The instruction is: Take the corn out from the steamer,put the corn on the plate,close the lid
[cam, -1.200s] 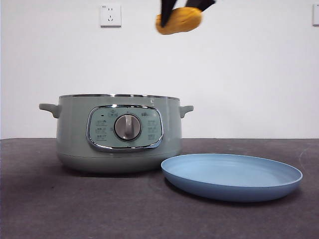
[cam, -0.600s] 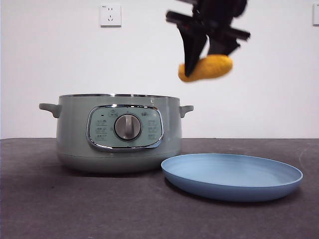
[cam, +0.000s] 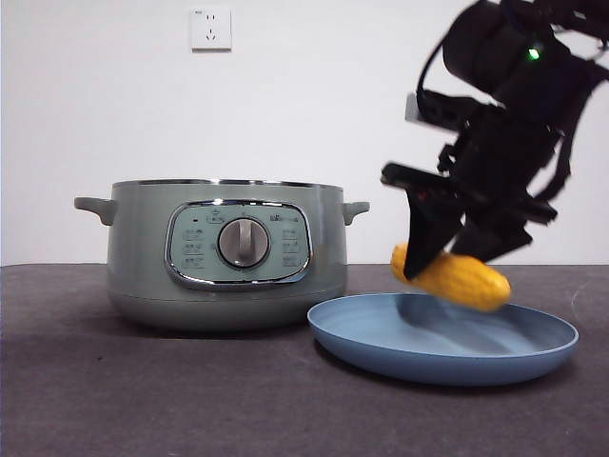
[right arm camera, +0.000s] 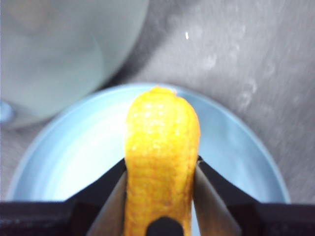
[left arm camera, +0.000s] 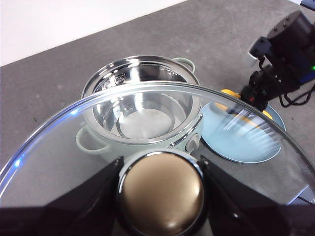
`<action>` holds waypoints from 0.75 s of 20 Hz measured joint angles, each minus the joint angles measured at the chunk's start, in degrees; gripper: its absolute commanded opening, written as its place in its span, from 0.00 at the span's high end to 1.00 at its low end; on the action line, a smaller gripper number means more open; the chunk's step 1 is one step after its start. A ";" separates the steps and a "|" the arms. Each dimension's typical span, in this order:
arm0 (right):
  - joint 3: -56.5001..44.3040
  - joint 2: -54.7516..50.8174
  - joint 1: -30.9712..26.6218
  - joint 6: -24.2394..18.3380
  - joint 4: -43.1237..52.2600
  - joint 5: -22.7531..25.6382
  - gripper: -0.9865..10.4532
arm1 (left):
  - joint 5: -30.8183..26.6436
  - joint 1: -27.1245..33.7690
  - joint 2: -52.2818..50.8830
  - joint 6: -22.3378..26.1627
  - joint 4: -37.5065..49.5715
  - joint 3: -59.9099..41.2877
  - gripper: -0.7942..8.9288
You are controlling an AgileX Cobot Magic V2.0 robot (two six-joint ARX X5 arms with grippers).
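Observation:
My right gripper (cam: 447, 267) is shut on the yellow-orange corn (cam: 455, 279) and holds it just above the light-blue plate (cam: 381, 352), right of the steamer (cam: 143, 257). In the right wrist view the corn (right arm camera: 161, 147) sits between the two jaws over the plate (right arm camera: 78, 157). The sage-green steamer (left arm camera: 98, 147) stands open, its shiny inner pot bare. My left gripper (left arm camera: 160, 189) holds the glass lid (left arm camera: 59, 147) by its knob (left arm camera: 161, 191), high above the steamer.
A wall socket (cam: 210, 29) is on the white wall behind. The dark grey table (cam: 143, 400) spreads in front of the steamer and plate. The right arm (left arm camera: 288, 54) shows over the plate in the left wrist view.
The right gripper has carried the corn down and to the right, from high above the steamer's right edge to just over the plate.

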 measured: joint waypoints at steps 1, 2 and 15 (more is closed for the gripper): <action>-1.42 0.00 0.00 0.11 1.36 0.00 0.92 | -0.02 0.00 0.13 0.00 0.31 0.00 0.93; -2.60 0.00 0.00 0.20 2.49 0.00 0.92 | -0.02 0.00 0.24 0.00 0.96 0.00 0.93; -6.14 2.29 0.00 0.42 7.06 -0.02 0.87 | 1.70 0.00 6.64 0.26 8.44 0.00 0.93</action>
